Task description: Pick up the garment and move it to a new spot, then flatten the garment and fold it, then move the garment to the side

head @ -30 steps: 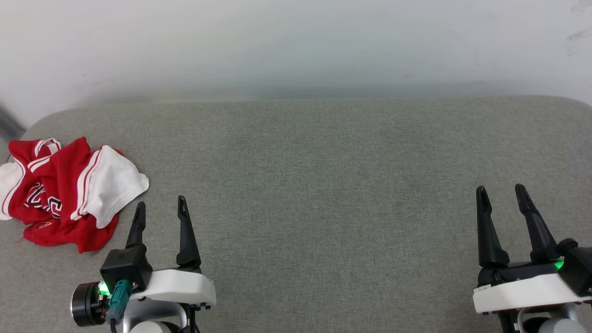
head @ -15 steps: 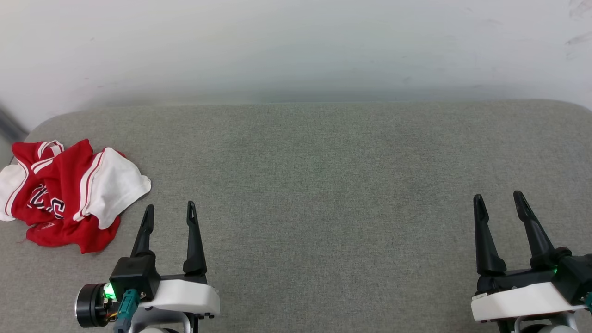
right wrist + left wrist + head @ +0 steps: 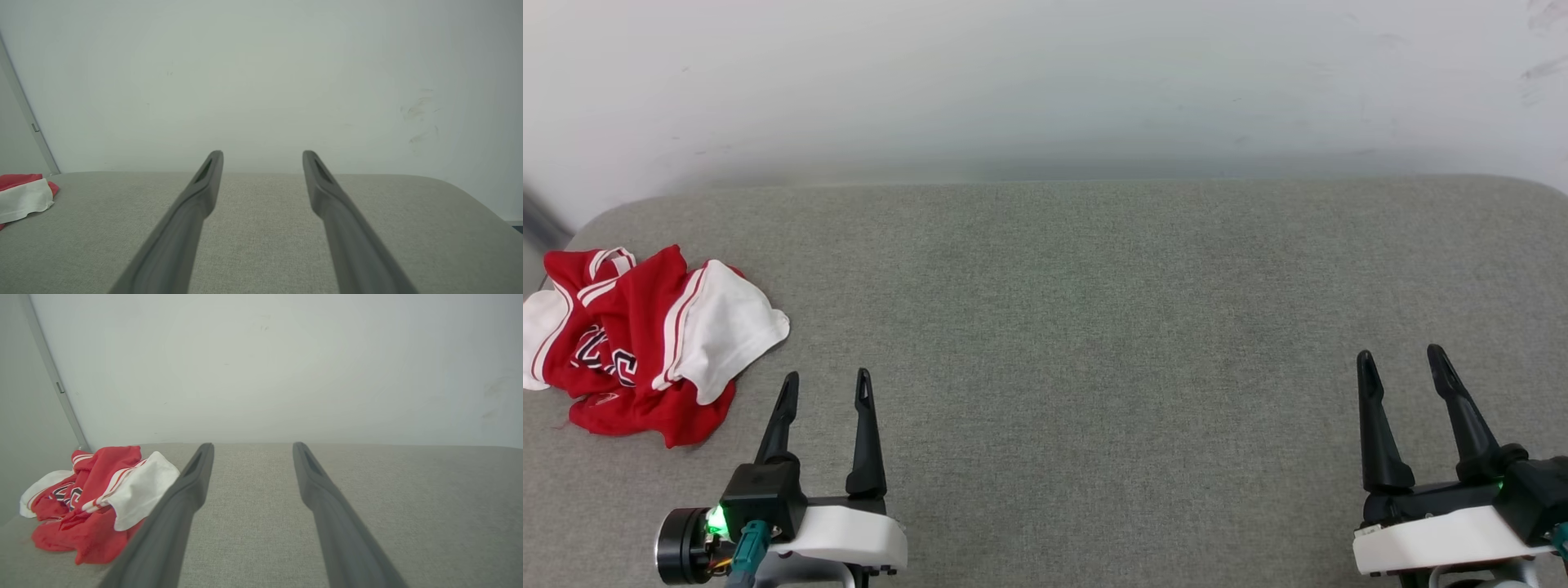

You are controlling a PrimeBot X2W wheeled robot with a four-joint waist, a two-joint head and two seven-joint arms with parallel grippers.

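Observation:
The garment (image 3: 645, 343) is a red jersey with white sleeves and striped trim, crumpled in a heap at the far left of the grey cushioned surface (image 3: 1094, 310). It also shows at the left of the left wrist view, garment (image 3: 98, 494), and its edge at the left of the right wrist view, garment (image 3: 22, 198). My left gripper (image 3: 827, 380) stands open just right of the heap and nearer to me, apart from it, nothing between its fingers (image 3: 192, 486). My right gripper (image 3: 1401, 355) is open and empty at the lower right, fingers (image 3: 327, 188) pointing toward the wall.
A pale wall (image 3: 1045, 82) rises right behind the cushioned surface. The surface has rounded corners at the back left and back right. A grey vertical strip (image 3: 53, 379) runs up the wall at the far left, beyond the heap.
Both grippers have drawn back toward the bottom of the head view, the left one also a little to the right. The head camera tilted slightly. The garment lies as before.

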